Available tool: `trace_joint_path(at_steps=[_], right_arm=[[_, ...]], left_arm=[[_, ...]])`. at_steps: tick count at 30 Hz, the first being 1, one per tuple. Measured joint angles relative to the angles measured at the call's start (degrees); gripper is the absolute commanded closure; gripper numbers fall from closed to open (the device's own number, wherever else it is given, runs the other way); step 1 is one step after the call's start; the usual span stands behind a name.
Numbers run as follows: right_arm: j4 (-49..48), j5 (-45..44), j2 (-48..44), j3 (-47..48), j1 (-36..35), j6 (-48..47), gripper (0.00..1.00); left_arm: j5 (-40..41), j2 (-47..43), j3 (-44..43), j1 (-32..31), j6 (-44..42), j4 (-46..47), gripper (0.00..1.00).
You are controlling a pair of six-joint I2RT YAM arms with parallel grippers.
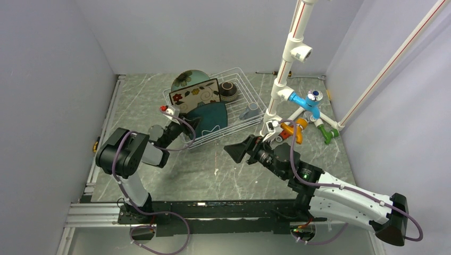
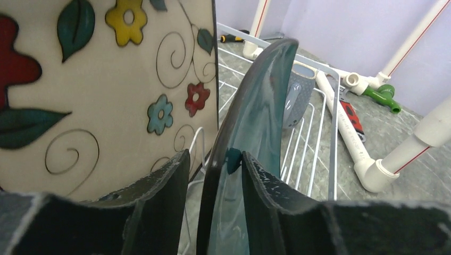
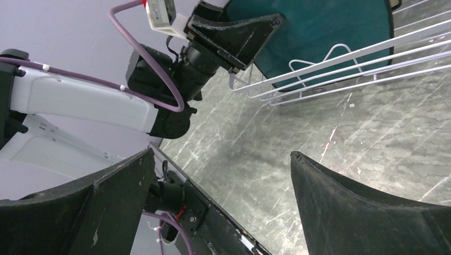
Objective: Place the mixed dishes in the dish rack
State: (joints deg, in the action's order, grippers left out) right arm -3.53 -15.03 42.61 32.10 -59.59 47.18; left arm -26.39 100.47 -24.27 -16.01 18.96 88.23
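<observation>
The white wire dish rack (image 1: 243,77) holds the pale green round plate (image 1: 186,79), the cream floral square plate (image 1: 195,93), the brown bowl (image 1: 228,90) and the small grey mug (image 1: 250,110). The dark teal square plate (image 1: 210,118) stands on edge at the rack's near side. My left gripper (image 1: 194,123) straddles its edge. In the left wrist view the right finger touches the teal plate (image 2: 260,117) and a gap shows between the left finger and its rim, so the gripper (image 2: 215,156) is open. My right gripper (image 1: 234,151) is open and empty over the table, and in the right wrist view (image 3: 220,159) it points at the left arm.
A white pipe stand with coloured fittings (image 1: 298,101) rises just right of the rack, and its base pipes (image 2: 351,143) lie beside the rack wall. A red and black tool (image 2: 348,114) lies there. Walls close in on the left, back and right.
</observation>
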Motion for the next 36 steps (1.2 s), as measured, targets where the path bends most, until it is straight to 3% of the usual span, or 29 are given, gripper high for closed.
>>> trace_joint_path(at_steps=[7, 9, 18, 29, 34, 36], right_arm=[[0.0, 0.0, -1.4, -0.7, 0.0, 0.0, 0.00], [0.0, 0.0, -1.7, -0.9, 0.0, 0.2, 0.00], [0.0, 0.0, -1.9, -1.0, 0.0, 0.4, 0.00], [1.4, -0.1, -2.3, -1.0, 0.0, -0.3, 0.00], [5.0, -0.2, -3.0, -0.1, 0.0, -1.9, 0.00], [6.7, -0.1, -3.6, 0.7, 0.0, -2.9, 0.00]], left_arm=[[2.4, 0.4, 1.0, -0.3, -1.3, -0.1, 0.43], [2.6, 0.3, 1.0, -0.4, -1.4, -0.1, 0.29], [4.9, -2.6, 3.0, -0.9, -1.7, -0.2, 0.01], [11.4, -14.7, 7.3, -0.4, 0.8, -1.2, 0.01], [15.8, -27.5, 9.7, -0.3, 3.9, -7.1, 0.00], [16.6, -34.7, 9.9, -0.3, 4.9, -14.2, 0.01]])
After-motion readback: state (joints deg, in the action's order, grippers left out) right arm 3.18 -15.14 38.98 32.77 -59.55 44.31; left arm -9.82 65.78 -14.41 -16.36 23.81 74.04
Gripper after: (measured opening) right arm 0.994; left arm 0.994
